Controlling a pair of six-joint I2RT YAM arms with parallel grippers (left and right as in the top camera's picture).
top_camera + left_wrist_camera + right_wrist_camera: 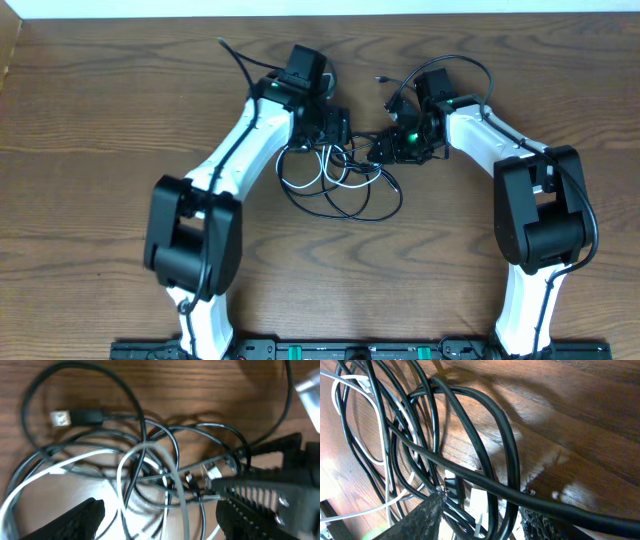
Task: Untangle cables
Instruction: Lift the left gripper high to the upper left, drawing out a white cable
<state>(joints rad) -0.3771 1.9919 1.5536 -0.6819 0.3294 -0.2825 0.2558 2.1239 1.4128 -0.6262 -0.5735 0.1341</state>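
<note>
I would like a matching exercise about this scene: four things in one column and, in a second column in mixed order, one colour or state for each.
Things
1. table
2. USB plug
3. white cable
4. left gripper

Colour or state
A. jaws wide apart
B. looped among the black cables
C. brown wood
D. black body with a silver end

Pairs: 1-C, 2-D, 3-B, 4-A
</note>
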